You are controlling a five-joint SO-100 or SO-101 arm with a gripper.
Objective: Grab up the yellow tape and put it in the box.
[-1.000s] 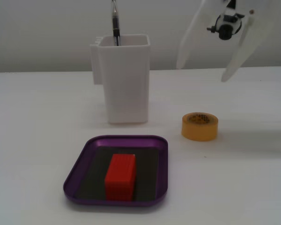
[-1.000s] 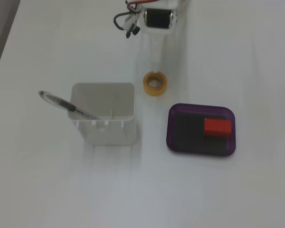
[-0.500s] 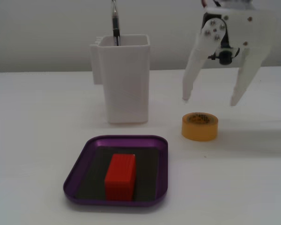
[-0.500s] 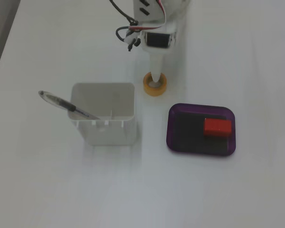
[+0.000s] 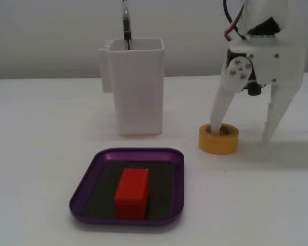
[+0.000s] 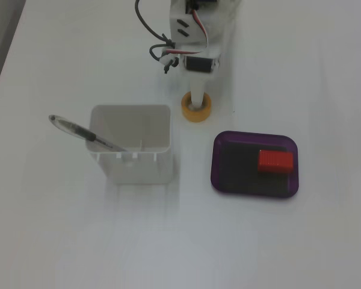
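White table (image 5: 46, 154): the white container (image 5: 137, 87) with a pen stands far left. The box (image 5: 178, 177), near centre, already holds a red block (image 5: 132, 193). The gripper (image 5: 242, 134) is spread wide, one finger inside the core of the yellow tape (image 5: 218, 143), right of the container, the other outside. Step in hand: grasping. Next requires closing on the ring wall, then lifting.
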